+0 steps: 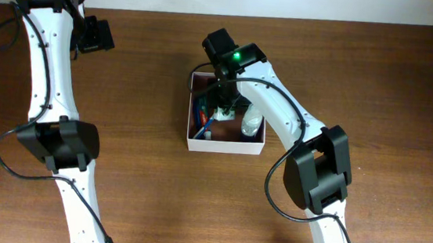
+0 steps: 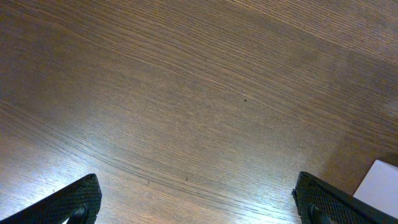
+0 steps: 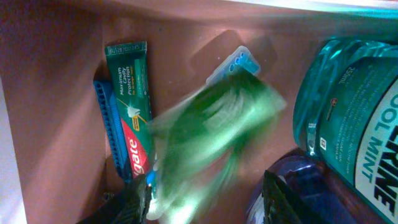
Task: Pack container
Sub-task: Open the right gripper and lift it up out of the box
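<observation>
Two arms reached over the table (image 1: 148,92). We saw the left jaws spread wide above bare wood, well apart from the container (image 1: 226,147), which sat near the table's middle. The right jaws hung inside it, parted around a blurred green packet (image 3: 211,137), a gap showing on one side. A toothpaste tube (image 3: 132,118) lay against a blue ridged piece (image 3: 104,124), a mouthwash bottle (image 3: 354,112) nearby.
</observation>
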Tool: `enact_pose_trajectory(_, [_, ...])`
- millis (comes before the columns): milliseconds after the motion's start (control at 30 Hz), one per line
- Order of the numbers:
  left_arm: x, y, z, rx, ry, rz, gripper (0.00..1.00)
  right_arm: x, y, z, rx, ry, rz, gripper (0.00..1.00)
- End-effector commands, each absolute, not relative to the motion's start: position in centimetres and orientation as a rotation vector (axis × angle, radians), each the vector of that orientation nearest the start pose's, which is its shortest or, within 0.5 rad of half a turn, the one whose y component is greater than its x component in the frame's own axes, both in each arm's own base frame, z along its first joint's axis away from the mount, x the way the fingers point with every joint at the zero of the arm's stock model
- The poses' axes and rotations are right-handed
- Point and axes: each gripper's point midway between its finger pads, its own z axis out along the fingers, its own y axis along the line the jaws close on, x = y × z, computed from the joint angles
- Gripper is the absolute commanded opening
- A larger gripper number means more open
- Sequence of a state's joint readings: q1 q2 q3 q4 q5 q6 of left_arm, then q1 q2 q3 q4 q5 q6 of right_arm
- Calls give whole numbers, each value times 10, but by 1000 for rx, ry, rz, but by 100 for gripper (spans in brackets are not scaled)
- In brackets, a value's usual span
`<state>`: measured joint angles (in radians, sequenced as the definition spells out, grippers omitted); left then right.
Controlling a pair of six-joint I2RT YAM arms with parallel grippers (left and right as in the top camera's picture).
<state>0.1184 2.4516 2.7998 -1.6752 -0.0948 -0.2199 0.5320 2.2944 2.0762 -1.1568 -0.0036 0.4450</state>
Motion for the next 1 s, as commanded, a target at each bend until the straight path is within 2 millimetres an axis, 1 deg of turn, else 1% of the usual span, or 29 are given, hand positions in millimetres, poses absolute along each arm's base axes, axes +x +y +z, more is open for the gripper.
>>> enact_pose_trajectory(0, [486, 77, 206, -486, 2794, 126, 99, 423, 254, 72, -133, 2967, 123, 51])
enact_pose_trajectory(233, [486, 77, 206, -486, 2794, 126, 99, 424, 253, 73, -135, 2964, 118, 52])
enact_pose_trajectory(333, [486, 77, 206, -486, 2794, 126, 99, 427, 253, 76, -132, 2954, 123, 53])
enact_pose_trajectory(467, [486, 77, 206, -486, 2794, 126, 99, 439, 254, 92, -125, 2909, 154, 54])
enact_pose_trajectory(533, [486, 77, 206, -486, 2794, 126, 100, 447, 257, 106, -118, 2872, 179, 54])
enact_pose_trajectory(600, [486, 77, 206, -486, 2794, 126, 99, 456, 259, 123, -109, 2826, 208, 55])
enact_pose_trajectory(667, [486, 77, 206, -486, 2794, 126, 99, 466, 262, 144, -128, 2770, 236, 55])
enact_pose_trajectory(733, [486, 77, 206, -486, 2794, 126, 99, 477, 264, 170, -142, 2701, 267, 56])
enact_pose_trajectory(800, [486, 77, 206, -486, 2794, 126, 100, 487, 262, 206, -132, 2618, 305, 58])
enact_pose_trajectory(833, [486, 77, 206, -486, 2794, 126, 99, 491, 261, 220, -125, 2586, 320, 59])
enact_pose_trajectory(900, [486, 77, 206, -486, 2794, 126, 99, 499, 252, 259, -95, 2495, 352, 61])
enact_pose_trajectory(967, [486, 77, 206, -486, 2794, 126, 99, 506, 235, 297, -73, 2407, 367, 66])
